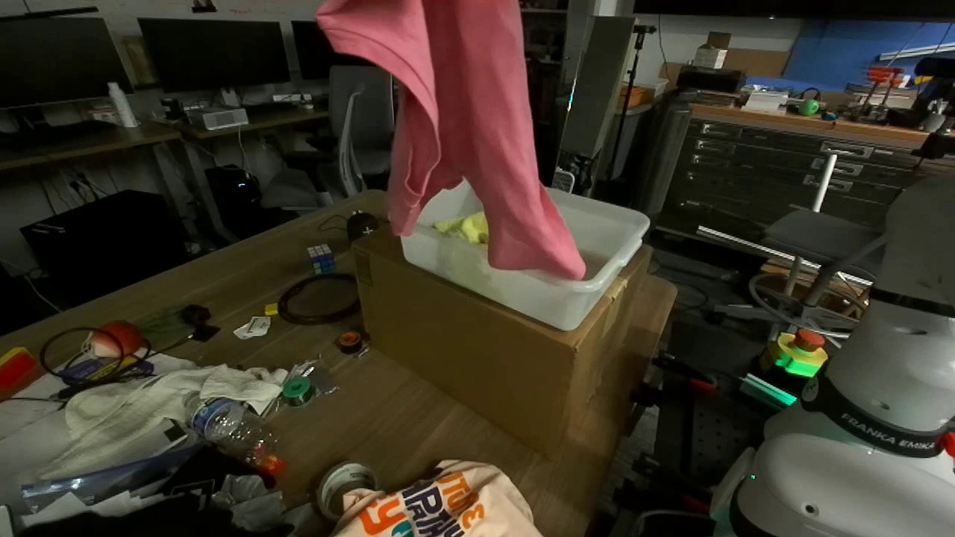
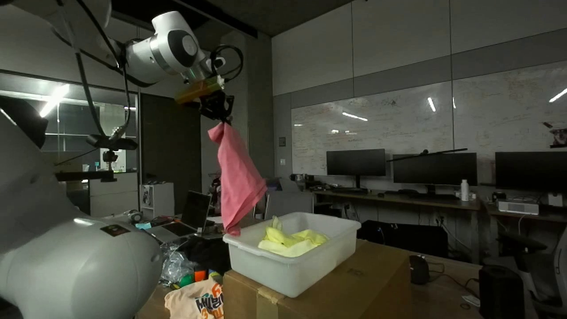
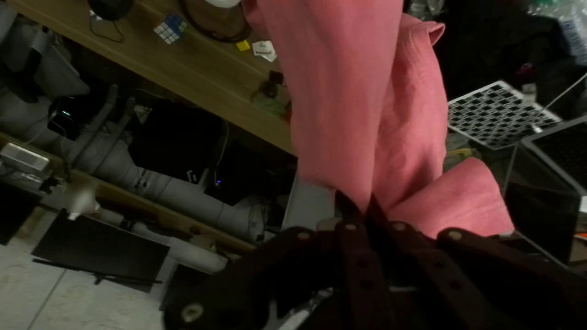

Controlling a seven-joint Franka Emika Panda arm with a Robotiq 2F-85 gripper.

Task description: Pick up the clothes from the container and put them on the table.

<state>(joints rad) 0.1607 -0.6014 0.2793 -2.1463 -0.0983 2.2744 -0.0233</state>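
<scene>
“Seeing the whole surface (image 1: 406,421)?”

“Only part: it's running past the lower edge in an exterior view. The arm (image 2: 84,266) is being cut off by the frame edges in both exterior views.”

“And the cardboard box (image 1: 470,365)?”

“It's sitting on the surface and carrying the white container (image 2: 325,265). In an exterior view the pink cloth (image 1: 477,112) is covering part of that container and losing its own top to the upper edge.”

“Is the cloth touching the container?”

“Its lower end is overlapping the container's rim in both exterior views; whether they're touching, I'm not managing to tell.”

“What about that cream printed fabric (image 1: 448,503)?”

“It's lying near the box and running out of frame. Bag or garment, I'm not making out.”

“The yellow cloth (image 2: 292,241)?”

“It's lying crumpled inside the container. In an exterior view the pink cloth is hiding some of it.”

“So what's the claw (image 3: 361,208) doing?”

“Gripping. Its jaws are standing almost together, pinching a gathered bit of the pink cloth, which is hanging in the air by the container's edge. In the wrist view the jaws are showing dark and blurry, so the exact gap is escaping me.”
</scene>
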